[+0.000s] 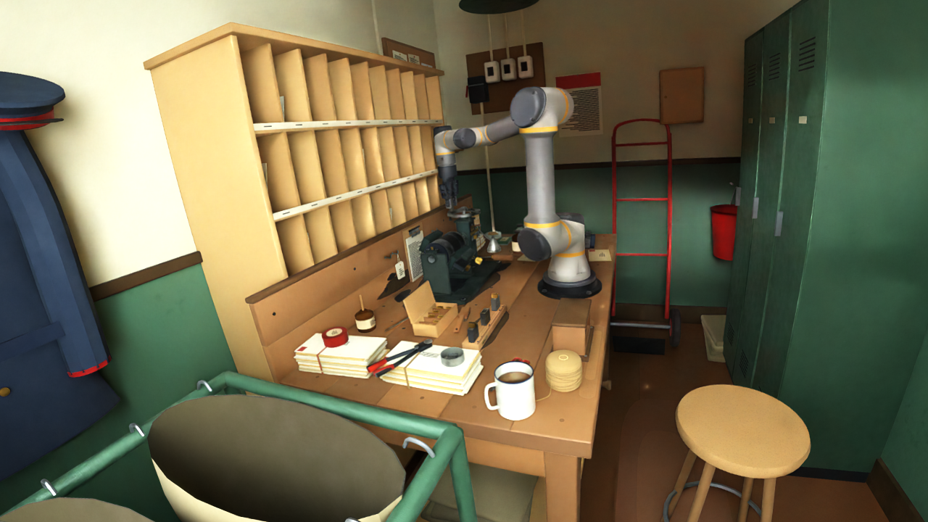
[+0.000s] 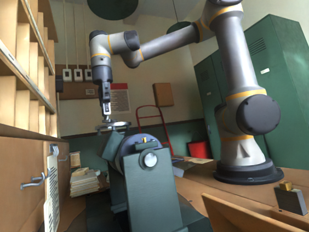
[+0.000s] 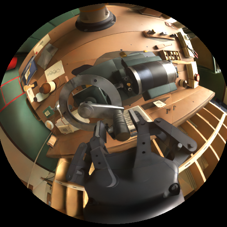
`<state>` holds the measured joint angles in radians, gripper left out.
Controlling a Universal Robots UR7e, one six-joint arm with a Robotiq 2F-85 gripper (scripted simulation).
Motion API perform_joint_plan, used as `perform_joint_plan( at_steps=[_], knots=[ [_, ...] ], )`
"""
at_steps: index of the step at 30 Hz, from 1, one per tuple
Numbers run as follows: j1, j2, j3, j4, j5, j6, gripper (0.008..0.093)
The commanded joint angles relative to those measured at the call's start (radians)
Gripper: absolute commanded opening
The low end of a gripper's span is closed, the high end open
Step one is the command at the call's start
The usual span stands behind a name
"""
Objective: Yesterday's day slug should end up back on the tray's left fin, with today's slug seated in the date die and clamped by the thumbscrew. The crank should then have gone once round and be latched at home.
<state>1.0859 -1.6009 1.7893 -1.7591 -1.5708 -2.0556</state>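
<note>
The crank's dark handle [image 3: 120, 127] stands up from its arm on the grey wheel [image 3: 89, 101] atop the green cancelling machine [image 1: 454, 253], right between the fingers of my gripper [image 3: 118, 125]. My gripper [image 2: 106, 113] is open around the handle and holds nothing. The machine's dark drum [image 3: 152, 74] carries the date die, with a small yellow slug [image 3: 127, 84] showing at its face. The wooden slug tray [image 1: 483, 323] lies nearer the front of the bench with dark fins on it, and one fin [image 2: 290, 200] carries a yellow slug.
An open wooden box [image 1: 429, 313] of brass pieces sits beside the tray. Pigeonhole shelves [image 1: 337, 149] rise close behind the machine. Stacks of envelopes [image 1: 428, 367], pliers [image 1: 399, 357], a mug [image 1: 512, 389] and the arm's base [image 1: 568, 279] share the bench.
</note>
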Motion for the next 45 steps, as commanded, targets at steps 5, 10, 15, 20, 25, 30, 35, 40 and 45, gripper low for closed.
perform_joint_plan(
  at_steps=[5, 10, 15, 20, 25, 30, 35, 40, 45],
  knots=[
    [0.0, -0.001, -0.002, 0.001, 0.0, 0.0, 0.056],
    [0.0, -0.002, -0.008, 0.008, 0.0, 0.0, 0.056],
    [0.0, -0.004, -0.02, 0.022, 0.0, 0.0, 0.056],
    [0.0, -0.007, -0.036, 0.042, 0.0, 0.0, 0.056],
    [0.0, -0.01, -0.055, 0.063, 0.0, 0.0, 0.056],
    [0.0, -0.012, -0.072, 0.082, 0.0, 0.0, 0.056],
    [0.0, -0.013, -0.084, 0.096, 0.0, 0.0, 0.056],
    [0.0, -0.013, -0.09, 0.102, 0.0, 0.0, 0.056],
    [0.0, -0.013, -0.091, 0.104, 0.0, 0.0, 0.056]
  ],
)
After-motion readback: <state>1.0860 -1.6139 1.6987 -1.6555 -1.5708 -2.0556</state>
